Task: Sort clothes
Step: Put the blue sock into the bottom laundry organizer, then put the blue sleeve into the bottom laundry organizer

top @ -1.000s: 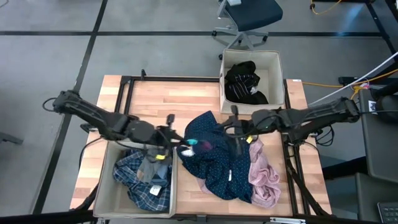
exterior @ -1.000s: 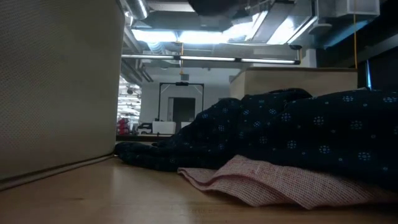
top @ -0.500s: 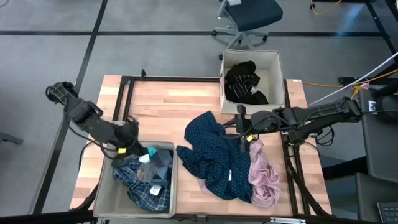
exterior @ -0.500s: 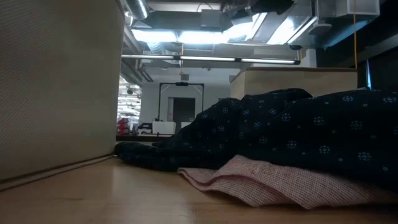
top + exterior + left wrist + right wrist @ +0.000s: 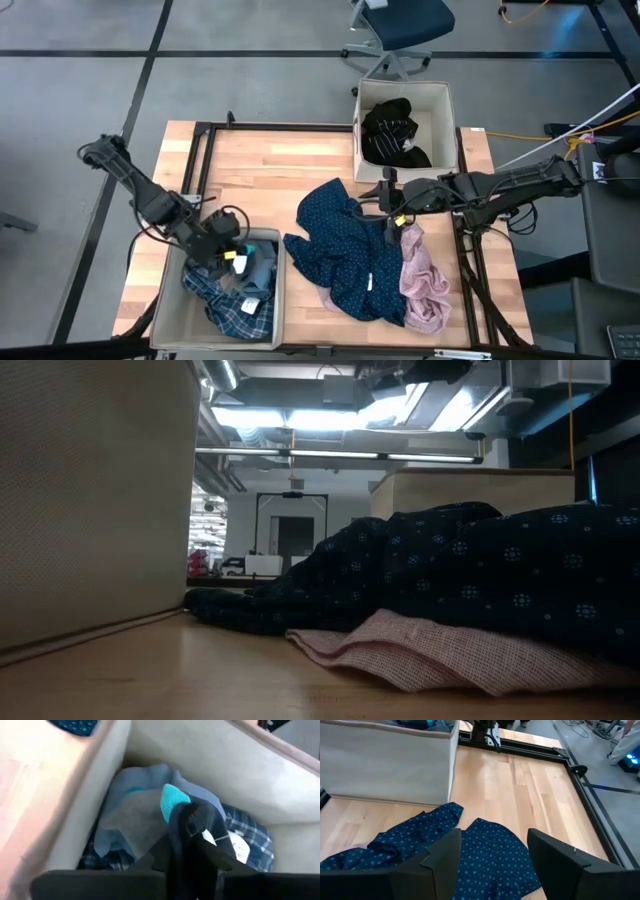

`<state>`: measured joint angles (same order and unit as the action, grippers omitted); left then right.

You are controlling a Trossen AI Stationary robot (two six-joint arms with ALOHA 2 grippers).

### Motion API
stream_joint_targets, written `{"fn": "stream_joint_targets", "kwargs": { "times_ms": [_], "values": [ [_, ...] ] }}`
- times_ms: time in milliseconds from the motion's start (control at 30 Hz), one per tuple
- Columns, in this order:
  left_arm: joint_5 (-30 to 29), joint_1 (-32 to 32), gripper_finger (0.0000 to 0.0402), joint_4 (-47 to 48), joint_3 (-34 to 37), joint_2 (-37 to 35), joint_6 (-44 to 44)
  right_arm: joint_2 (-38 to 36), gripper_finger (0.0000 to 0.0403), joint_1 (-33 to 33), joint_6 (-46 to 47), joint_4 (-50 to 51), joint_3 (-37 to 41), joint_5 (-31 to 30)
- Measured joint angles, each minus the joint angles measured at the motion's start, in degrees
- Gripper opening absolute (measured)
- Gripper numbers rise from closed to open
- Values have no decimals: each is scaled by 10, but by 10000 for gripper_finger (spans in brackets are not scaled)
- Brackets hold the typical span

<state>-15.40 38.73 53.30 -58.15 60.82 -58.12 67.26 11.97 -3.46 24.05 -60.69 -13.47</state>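
Two fabric boxes sit on the worktop (image 5: 260, 170). Over the near-left box (image 5: 165, 310) (blue plaid shirt (image 5: 215, 300) inside) the left hand (image 5: 192, 832) holds a dark sock with a teal toe (image 5: 175, 802); its finger gap cannot be told. The right hand (image 5: 492, 852), fingers apart, hovers above the navy white-dotted garment (image 5: 350, 250) mid-worktop.

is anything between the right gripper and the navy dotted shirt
Nothing visible does. The right gripper, open, hangs directly above the navy dotted shirt, with only bare air between its fingers and the cloth.
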Motion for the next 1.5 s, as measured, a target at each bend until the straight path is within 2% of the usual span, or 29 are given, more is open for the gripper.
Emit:
{"fn": "stream_joint_targets", "kwargs": {
  "times_ms": [133,300,367,433,500,667,800,900,1100,1300,1500],
  "values": [
    [4,-17,86,1,0,-11,14,3,229,0,1,1,0,0],
    [84,-38,134,3,-7,-61,14,16,229,0,2,4,0,0],
    [92,-44,146,-1,-22,-89,11,22,229,0,2,6,0,0],
    [71,-49,154,-17,-34,-117,25,27,229,0,2,9,0,0],
    [29,-52,159,-68,-37,-141,74,31,229,0,2,9,0,1],
    [-86,-53,162,-242,-14,-146,289,32,229,0,30,20,0,26],
    [-92,-71,162,-365,27,-90,411,32,229,1,64,55,0,42],
    [-94,-91,162,-437,49,-32,463,31,229,1,89,73,17,44],
    [-95,-153,162,-529,60,100,516,31,229,1,124,68,77,77],
    [-95,-208,162,-597,60,196,549,31,229,1,179,66,126,101],
    [-94,-233,162,-637,59,249,572,31,229,1,234,161,138,116]
  ]
}}
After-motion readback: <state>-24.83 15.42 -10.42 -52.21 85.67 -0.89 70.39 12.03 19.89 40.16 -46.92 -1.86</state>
